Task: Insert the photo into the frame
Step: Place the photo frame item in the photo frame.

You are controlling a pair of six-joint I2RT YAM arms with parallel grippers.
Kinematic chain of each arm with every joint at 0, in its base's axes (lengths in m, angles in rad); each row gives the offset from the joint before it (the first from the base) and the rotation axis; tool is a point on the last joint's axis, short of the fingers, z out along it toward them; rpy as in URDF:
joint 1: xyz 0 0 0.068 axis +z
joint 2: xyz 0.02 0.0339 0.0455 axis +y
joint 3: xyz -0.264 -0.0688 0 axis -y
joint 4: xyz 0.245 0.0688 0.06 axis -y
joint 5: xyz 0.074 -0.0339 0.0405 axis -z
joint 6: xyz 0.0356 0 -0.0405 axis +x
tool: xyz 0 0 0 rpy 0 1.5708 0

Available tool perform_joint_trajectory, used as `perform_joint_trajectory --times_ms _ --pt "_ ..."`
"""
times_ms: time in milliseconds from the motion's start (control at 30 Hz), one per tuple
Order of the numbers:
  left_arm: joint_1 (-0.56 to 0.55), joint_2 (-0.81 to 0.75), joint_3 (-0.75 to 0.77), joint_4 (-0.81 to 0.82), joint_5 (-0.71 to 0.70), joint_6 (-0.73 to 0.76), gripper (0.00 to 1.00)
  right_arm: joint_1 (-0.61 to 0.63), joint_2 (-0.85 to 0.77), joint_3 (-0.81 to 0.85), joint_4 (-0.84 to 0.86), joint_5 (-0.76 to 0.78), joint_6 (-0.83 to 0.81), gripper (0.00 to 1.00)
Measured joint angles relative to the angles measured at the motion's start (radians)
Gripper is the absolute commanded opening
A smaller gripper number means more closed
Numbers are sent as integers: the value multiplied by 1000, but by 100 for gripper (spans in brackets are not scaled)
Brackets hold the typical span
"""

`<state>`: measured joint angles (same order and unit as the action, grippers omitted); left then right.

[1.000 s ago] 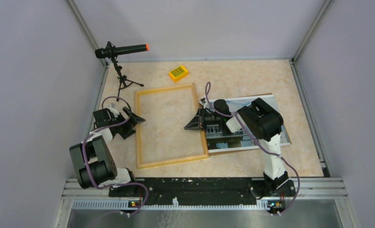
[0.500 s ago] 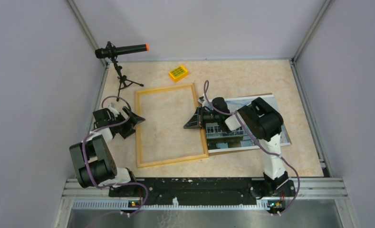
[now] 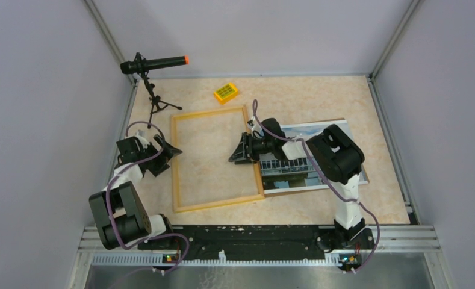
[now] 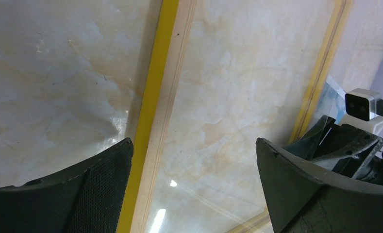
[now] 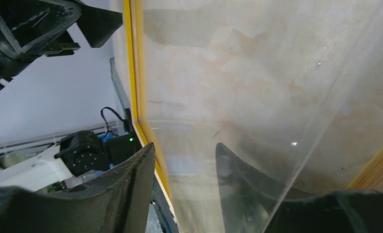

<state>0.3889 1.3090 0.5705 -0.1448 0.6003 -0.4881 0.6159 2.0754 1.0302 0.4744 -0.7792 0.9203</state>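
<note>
Two flat task items on a pale marbled table (image 3: 319, 96). Largest: frame (image 3: 175, 162), thin rails of light yellowish wood, lying left of centre. Probably light but rigid; best steadied by a rail. Next: photo (image 3: 295, 179), white multi-storey building under blue sky, white border, face up close against the frame's right rail, partly hidden under the right arm. Likely thin, floppy and easily creased; best pinched at a free edge or corner. Left gripper (image 3: 170, 158): fingers wide, straddling the left rail. Right gripper (image 3: 233, 153): fingers apart, low over the right rail, clamping nothing visible.
</note>
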Motion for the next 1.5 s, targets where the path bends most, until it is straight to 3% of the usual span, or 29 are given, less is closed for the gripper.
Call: perform_joint_trajectory --times_ms 300,800,933,1167,1333,1500 --pt "-5 -13 2 -34 -37 -16 98 10 -69 92 -328 140 -187 67" --pt "-6 -192 3 -35 -25 -14 98 34 -150 191 -698 346 -323 73" --pt "-6 -225 3 -34 1 -9 98 40 -187 238 -822 431 -367 77" --pt "-10 -293 3 -22 48 0 99 31 -358 297 -1072 726 -505 78" --pt "-27 -320 3 6 93 2 99 -90 -614 108 -1084 777 -562 78" --pt "-100 -330 3 33 137 8 99 -438 -919 -261 -1025 639 -528 79"
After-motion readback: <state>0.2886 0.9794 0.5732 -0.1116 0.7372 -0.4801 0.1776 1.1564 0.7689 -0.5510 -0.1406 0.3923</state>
